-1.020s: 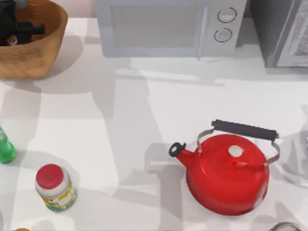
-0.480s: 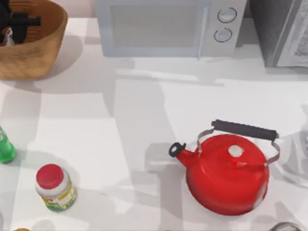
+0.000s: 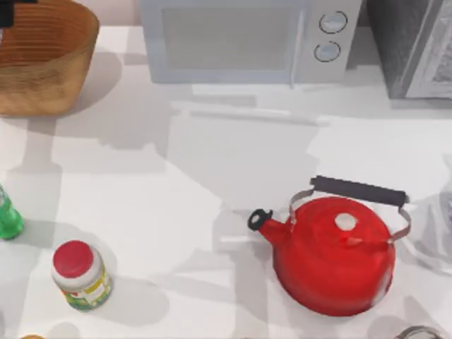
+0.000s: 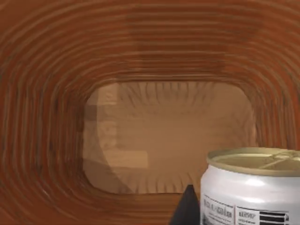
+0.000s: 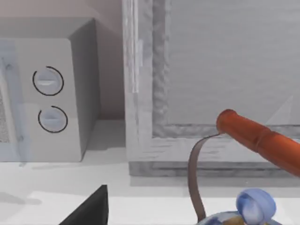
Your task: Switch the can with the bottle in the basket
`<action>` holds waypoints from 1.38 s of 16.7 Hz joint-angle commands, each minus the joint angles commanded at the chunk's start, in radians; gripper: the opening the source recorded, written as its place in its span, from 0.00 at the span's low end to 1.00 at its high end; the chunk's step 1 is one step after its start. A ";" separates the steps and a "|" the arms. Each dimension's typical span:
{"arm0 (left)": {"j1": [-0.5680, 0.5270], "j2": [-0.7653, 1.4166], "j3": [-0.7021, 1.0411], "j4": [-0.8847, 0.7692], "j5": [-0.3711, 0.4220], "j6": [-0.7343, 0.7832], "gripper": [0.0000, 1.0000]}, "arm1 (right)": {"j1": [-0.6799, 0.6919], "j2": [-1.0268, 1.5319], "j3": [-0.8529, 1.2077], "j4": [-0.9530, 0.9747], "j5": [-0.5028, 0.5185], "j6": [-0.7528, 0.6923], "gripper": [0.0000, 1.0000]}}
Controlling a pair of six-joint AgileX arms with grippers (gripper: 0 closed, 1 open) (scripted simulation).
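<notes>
Spreading across the whole scene, the white table (image 3: 176,176) carries a grey microwave (image 3: 247,39) along its back edge and a red kettle (image 3: 332,254) with a black handle toward the front right. At the back left corner sits the basket (image 3: 49,63), round, brown and ribbed. In the left wrist view its woven wall (image 4: 47,93) rings a paler floor, and the can (image 4: 253,187), white with a tan-gold top and printed side, stands close before the camera over the basket's inside, a dark fingertip (image 4: 186,208) just beside it; whether the left gripper clamps the can or is spread apart from it I cannot tell. A red-lidded jar (image 3: 80,275) stands near the front left. Smaller still, the bottle (image 3: 8,217), green, stands on the table at the left edge, well apart from the basket. Toward the far right, the right wrist view faces the microwave's two dials (image 5: 49,101).
</notes>
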 joint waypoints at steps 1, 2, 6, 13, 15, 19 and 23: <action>-0.004 -0.093 -0.085 0.037 0.000 -0.004 0.00 | 0.000 0.000 0.000 0.000 0.000 0.000 1.00; -0.006 -0.190 -0.172 0.076 -0.003 -0.009 0.00 | 0.000 0.000 0.000 0.000 0.000 0.000 1.00; -0.008 -0.613 -0.550 0.244 -0.024 -0.033 0.00 | 0.000 0.000 0.000 0.000 0.000 0.000 1.00; -0.039 -1.356 -1.245 0.526 -0.044 -0.052 0.00 | 0.000 0.000 0.000 0.000 0.000 0.000 1.00; -0.043 -1.547 -1.420 0.593 -0.049 -0.063 0.00 | 0.000 0.000 0.000 0.000 0.000 0.000 1.00; -0.051 -1.825 -1.670 0.704 -0.059 -0.081 0.00 | 0.000 0.000 0.000 0.000 0.000 0.000 1.00; -0.052 -1.947 -1.773 0.765 -0.067 -0.082 0.00 | 0.000 0.000 0.000 0.000 0.000 0.000 1.00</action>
